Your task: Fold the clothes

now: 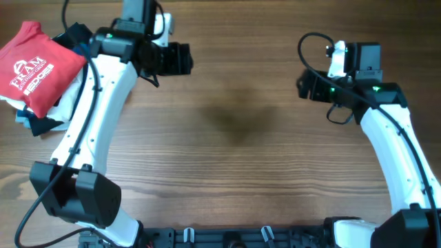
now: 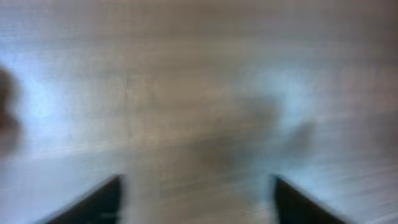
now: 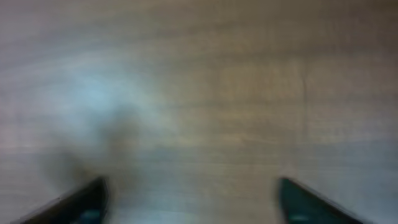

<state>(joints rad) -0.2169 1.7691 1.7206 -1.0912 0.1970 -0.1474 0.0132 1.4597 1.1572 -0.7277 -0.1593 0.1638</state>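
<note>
**A:** Two grippers, and neither has cloth in it. Where do we find the red T-shirt (image 1: 38,65)?

**B:** At the far left corner of the table (image 1: 234,172). It is folded into a compact packet, white lettering up, on top of a pile of other garments (image 1: 43,124). We take that pile to be the stack for finished pieces.

**A:** And our left gripper (image 2: 196,208)?

**B:** From overhead it hangs over bare wood just right of the pile, apart from the shirt. Its wrist camera is blurred, but we make out both fingers (image 2: 93,202) spread wide, with only wood grain between them.

**A:** The right gripper (image 3: 193,208)?

**B:** It is well across the table, also over bare wood. Its fingers (image 3: 311,202) stand apart likewise, gripping nothing.

**A:** Why are they spread and held off like that?

**B:** We read it as arms still moving away from the work. Spread jaws can't drag the packet askew, and the middle of the table is where a garment would be laid out.

**A:** How far along are we?

**B:** For this shirt the fold looks done to us. One edge overhangs the pile, so a nudge could tip it. We'd keep the left arm away from it.
</note>
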